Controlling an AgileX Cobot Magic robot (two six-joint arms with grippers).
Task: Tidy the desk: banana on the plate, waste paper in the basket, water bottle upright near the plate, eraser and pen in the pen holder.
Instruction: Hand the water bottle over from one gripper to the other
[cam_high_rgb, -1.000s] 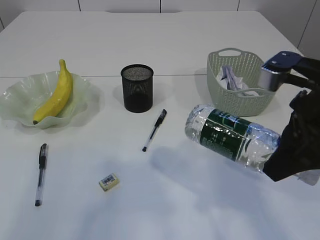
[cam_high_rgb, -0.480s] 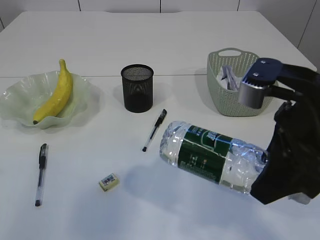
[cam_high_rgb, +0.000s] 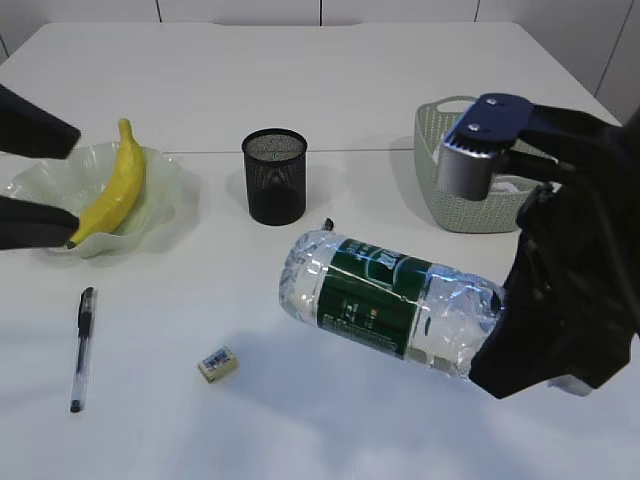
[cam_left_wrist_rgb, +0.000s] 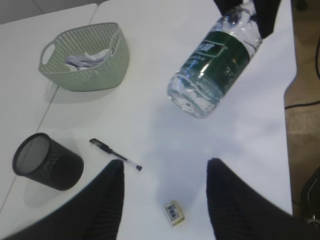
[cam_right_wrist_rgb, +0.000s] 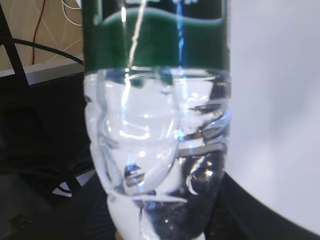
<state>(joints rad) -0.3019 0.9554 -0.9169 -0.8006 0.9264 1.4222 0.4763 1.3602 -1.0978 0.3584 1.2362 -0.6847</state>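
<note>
Your right tool (cam_high_rgb: 500, 345) grips water bottle (cam_high_rgb: 385, 300) by neck end, lifted off desk (cam_high_rgb: 320, 80), long axis near horizontal, base toward left. Plate (cam_high_rgb: 160, 200) lies far left, banana (cam_high_rgb: 115, 190) on it. Left tool (cam_left_wrist_rgb: 162, 192) gapes empty, nearer plate.

Water bottle (cam_high_rgb: 390, 305) cap end hidden in right gripper (cam_high_rgb: 520, 345); pen mostly behind bottle.

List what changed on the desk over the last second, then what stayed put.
The right gripper, shut on the water bottle, carried it lying sideways leftward, covering the pen by the pen holder. The left gripper came into view beside the plate. Banana, eraser, left pen and basket stayed put.
</note>
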